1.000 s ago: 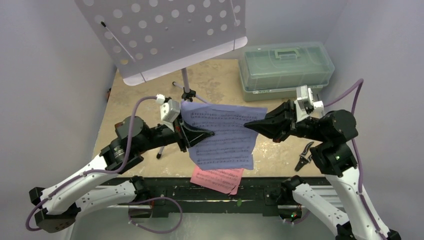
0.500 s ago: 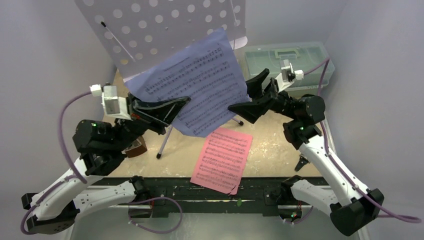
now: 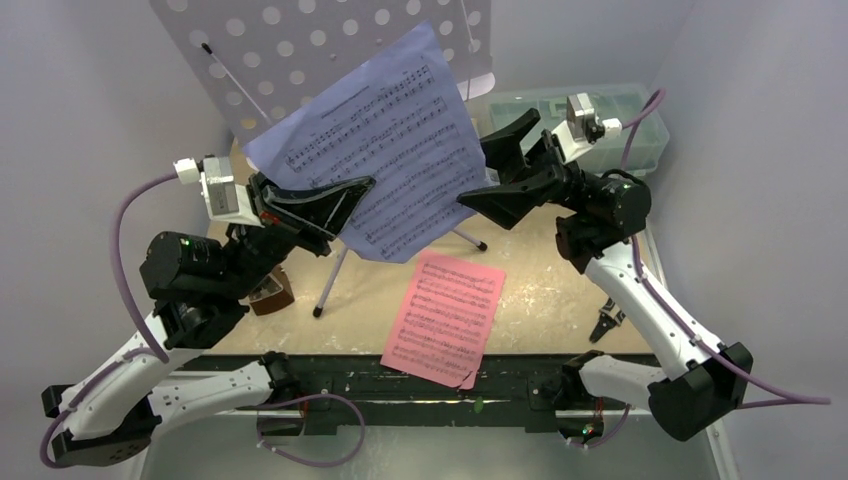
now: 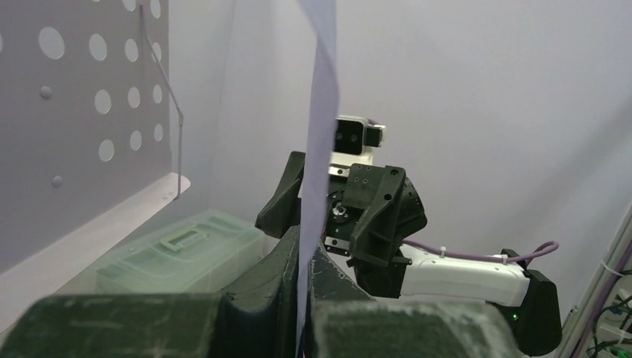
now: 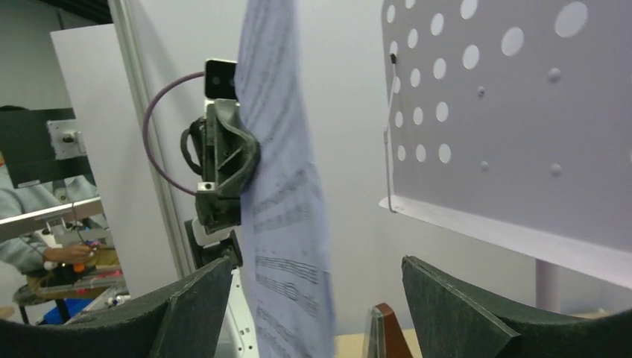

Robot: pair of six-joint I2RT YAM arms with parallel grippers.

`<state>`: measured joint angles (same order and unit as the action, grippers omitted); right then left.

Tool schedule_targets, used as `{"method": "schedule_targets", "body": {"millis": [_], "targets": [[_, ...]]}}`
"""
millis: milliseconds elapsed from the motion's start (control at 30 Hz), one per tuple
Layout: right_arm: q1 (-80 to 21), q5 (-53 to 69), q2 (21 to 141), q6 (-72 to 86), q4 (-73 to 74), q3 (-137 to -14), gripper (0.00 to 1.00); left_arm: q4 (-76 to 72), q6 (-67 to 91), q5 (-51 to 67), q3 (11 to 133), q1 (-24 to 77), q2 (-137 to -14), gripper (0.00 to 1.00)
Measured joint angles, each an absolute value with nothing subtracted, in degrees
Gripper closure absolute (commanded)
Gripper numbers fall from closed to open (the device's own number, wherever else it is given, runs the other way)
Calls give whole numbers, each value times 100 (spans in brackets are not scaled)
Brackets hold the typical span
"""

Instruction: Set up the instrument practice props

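Viewing from the overhead camera, I find the left claw (image 3: 360, 192) closed on the pale-blue music sheet (image 3: 390, 130), gripping it near its lower left edge; the left wrist view shows the paper edge-on, pinched between the two fingers. I note the sheet is held in the air, tilted, in front of the perforated desk of the lavender music stand (image 3: 320, 50) and apart from its ledge. The right claw (image 3: 493, 165) is spread wide at the sheet's right edge; its wrist view shows the paper between the fingers, touching neither that I can see. The pink music sheet (image 3: 447, 313) lies flat on the counter (image 3: 560, 290), its near corner over the front rail. The brown metronome (image 3: 272, 296) stands beside the stand's legs, partly hidden by the left arm. A green lidded box (image 3: 630, 135) sits at the far right, black pliers (image 3: 606, 325) at the near right.
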<state>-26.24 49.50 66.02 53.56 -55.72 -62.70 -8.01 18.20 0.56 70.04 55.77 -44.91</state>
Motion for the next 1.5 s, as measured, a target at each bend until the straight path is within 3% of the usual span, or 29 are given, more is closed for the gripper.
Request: {"method": "schedule_targets", "body": {"millis": [100,200,367,433,567,600,700,733,900,1000,1200,1500], "targets": [[-2663,5065,6713,5524,-5902,-6420,18,-760,1820,-86,7000,5577,-4491,100],[-2751,5120,6834,5675,-6180,-6477,30,-773,1822,-154,6987,5577,-4510,100],[-2895,5131,7008,5798,-6410,-6514,38,-814,1824,-150,6989,5575,-4628,100],[-2895,5089,7041,5811,-6412,-6530,52,-808,1824,-132,6993,5575,-4722,100],[-2888,4987,7065,5765,-6364,-6606,93,-794,1835,-106,7030,5575,-4895,100],[-2884,4950,7065,5756,-6313,-6639,100,-784,1841,-104,7048,5575,-4939,100],[-2873,4807,7052,5666,-6036,-6794,100,-707,1841,-108,7153,5575,-5063,99],[-2864,4733,7032,5601,-5896,-6847,100,-655,1841,-115,7216,5575,-5100,92],[-2696,4178,6726,5024,-4788,-7013,100,-395,1841,-344,7511,5575,-5218,29],[-2458,3706,6458,4644,-4001,-7140,100,-169,1865,-565,7664,5575,-5315,13],[-1695,2998,6128,4115,-2939,-7601,100,440,1839,-1201,8337,5572,-5833,8],[-773,2598,6241,3745,-2036,-8444,100,1219,1802,-1811,9664,5564,-6938,9]]}}
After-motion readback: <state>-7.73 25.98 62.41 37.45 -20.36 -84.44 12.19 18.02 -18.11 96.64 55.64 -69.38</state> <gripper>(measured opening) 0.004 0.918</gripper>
